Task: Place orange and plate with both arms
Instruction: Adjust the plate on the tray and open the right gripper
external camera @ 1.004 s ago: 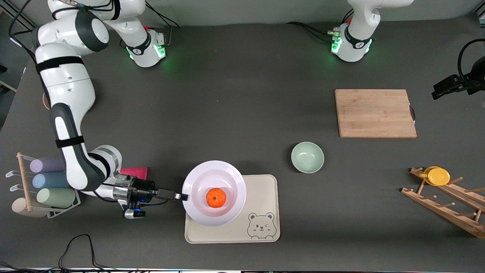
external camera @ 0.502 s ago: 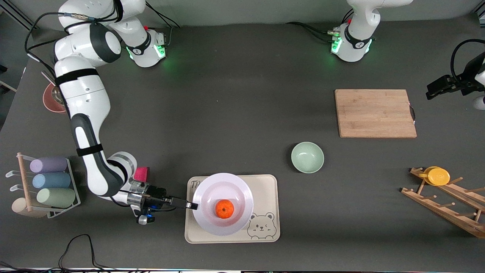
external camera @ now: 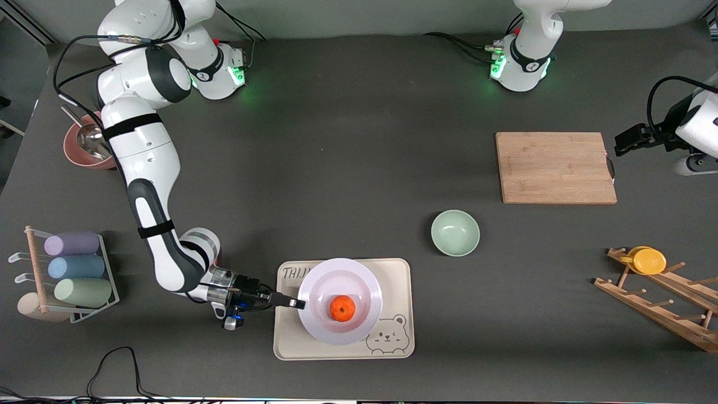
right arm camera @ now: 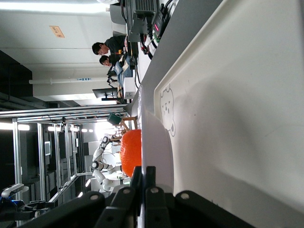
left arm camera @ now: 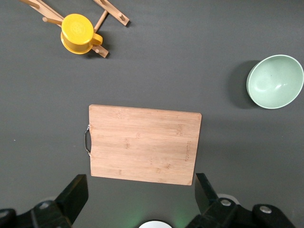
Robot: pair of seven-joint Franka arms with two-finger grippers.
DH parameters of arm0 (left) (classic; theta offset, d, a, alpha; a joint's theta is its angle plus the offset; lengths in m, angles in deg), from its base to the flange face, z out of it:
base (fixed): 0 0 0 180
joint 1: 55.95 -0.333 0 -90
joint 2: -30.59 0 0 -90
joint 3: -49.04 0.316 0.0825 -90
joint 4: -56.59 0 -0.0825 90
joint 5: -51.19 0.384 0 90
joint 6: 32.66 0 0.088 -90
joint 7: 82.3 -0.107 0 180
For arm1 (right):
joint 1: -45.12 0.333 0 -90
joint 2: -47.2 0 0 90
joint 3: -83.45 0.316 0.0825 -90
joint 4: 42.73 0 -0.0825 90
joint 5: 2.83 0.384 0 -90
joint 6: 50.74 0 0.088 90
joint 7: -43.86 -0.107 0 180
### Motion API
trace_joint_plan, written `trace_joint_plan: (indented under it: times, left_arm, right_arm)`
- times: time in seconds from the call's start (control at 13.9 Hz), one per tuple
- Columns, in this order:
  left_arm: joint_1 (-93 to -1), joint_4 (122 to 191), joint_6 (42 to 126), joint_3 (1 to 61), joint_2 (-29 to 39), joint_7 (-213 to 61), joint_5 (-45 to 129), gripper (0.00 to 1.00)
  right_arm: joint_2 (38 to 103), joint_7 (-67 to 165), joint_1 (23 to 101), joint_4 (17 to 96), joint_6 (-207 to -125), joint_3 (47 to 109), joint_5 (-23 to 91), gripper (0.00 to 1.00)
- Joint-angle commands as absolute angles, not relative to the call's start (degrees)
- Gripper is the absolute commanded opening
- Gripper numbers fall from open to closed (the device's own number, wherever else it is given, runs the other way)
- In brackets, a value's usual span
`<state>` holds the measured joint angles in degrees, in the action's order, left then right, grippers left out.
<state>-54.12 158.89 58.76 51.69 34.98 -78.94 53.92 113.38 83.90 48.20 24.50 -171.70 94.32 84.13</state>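
The pale white-lavender plate (external camera: pixel 359 286) sits over the beige bear-printed tray (external camera: pixel 395 278), with the small orange (external camera: pixel 342 308) in its middle. My right gripper (external camera: pixel 296 303) is shut on the plate's rim at the side toward the right arm's end of the table. In the right wrist view the fingers (right arm camera: pixel 151 181) pinch the thin plate edge (right arm camera: pixel 159 147), and the orange (right arm camera: pixel 131 151) shows just past them. My left gripper (external camera: pixel 622 143) hangs open in the air beside the wooden cutting board (external camera: pixel 555 167); its fingers (left arm camera: pixel 76 194) hold nothing.
A mint-green bowl (external camera: pixel 455 232) stands between the tray and the cutting board. A wooden rack (external camera: pixel 662 297) with a yellow cup (external camera: pixel 648 260) is at the left arm's end. A rack of pastel cups (external camera: pixel 73 264) and a reddish bowl (external camera: pixel 84 147) are at the right arm's end.
My right gripper has carried the plate with the orange farther over the tray, toward the bear print. The left arm has come further into view beside the cutting board.
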Motion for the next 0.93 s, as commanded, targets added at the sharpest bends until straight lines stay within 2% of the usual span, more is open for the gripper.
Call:
trace_joint_plan:
  times: [0.0,0.22,0.86]
  left_arm:
    - [-54.9,159.6,59.5,51.4,35.2,-78.7,53.5,1.0]
    - [-55.2,159.6,60.0,51.6,34.7,-78.9,53.5,1.0]
    - [-54.9,159.6,60.9,51.5,34.9,-79.4,53.5,1.0]
  right_arm:
    - [115.4,87.0,49.2,21.9,-172.6,94.7,86.5,0.0]
    - [116.5,89.8,49.4,21.9,-174.1,94.7,86.6,0.0]
    - [112.9,83.2,49.4,22.6,-176.2,94.2,80.7,0.0]
